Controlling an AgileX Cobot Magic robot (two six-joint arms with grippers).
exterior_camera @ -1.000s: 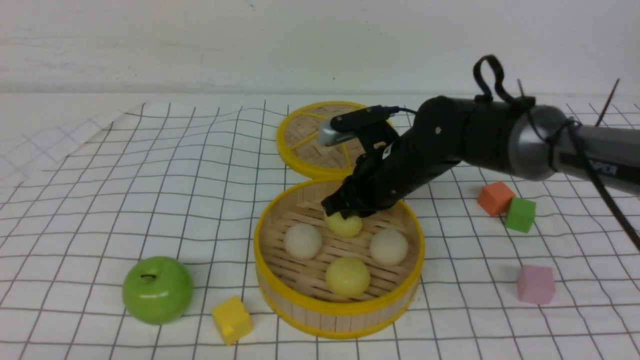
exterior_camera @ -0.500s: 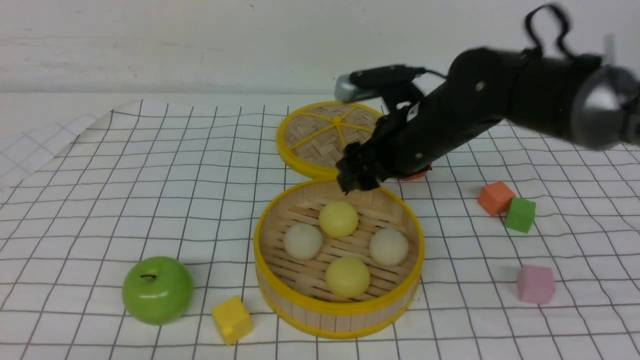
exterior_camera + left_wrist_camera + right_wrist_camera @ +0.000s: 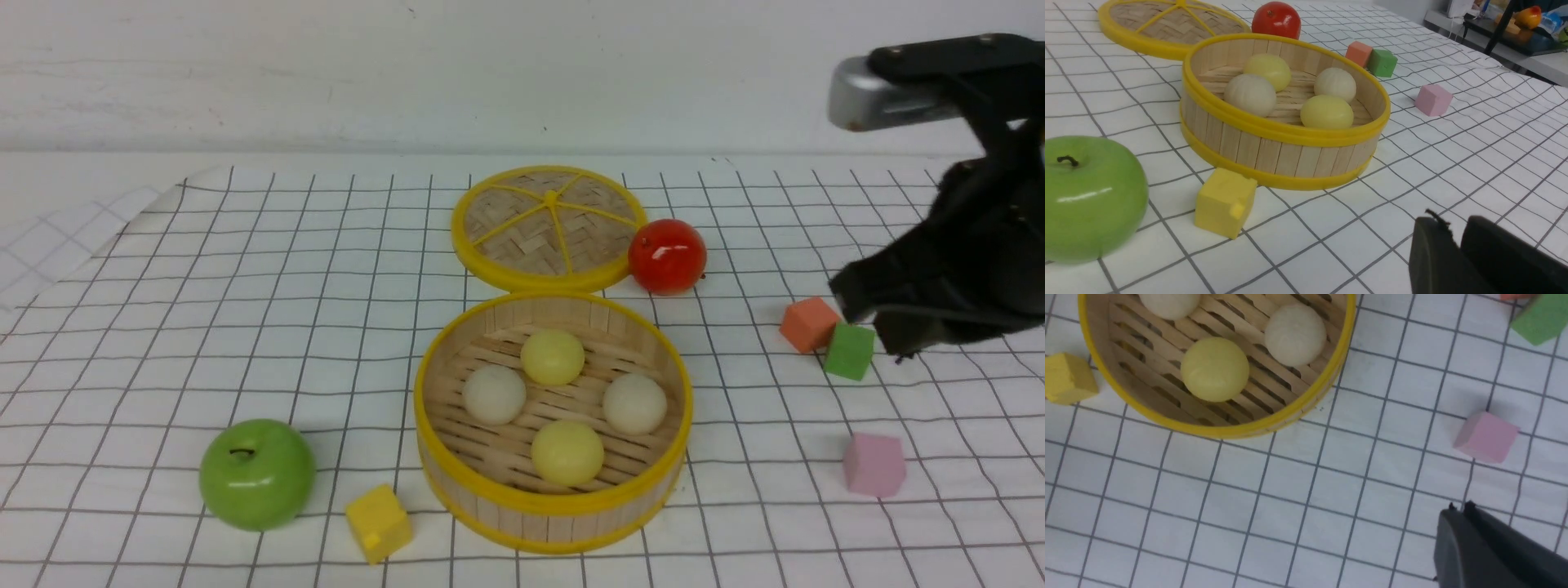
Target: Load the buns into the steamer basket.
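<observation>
Lab: gridded test cloth [image 3: 245,269], foam cubes, fake apples.

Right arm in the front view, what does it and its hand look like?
The right arm is matte black and bulky, with a silver-grey box-shaped module with rounded corners mounted on top of it. Its hand ends in dark, blunt fingers. In both wrist views the fingers look like flat black plastic paddles with slightly ragged tips.

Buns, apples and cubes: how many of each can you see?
Yellow buns: 2
White buns: 2
Apples, green and red: 2
Cubes, yellow, orange, green, pink: 4
Total: 10
</observation>
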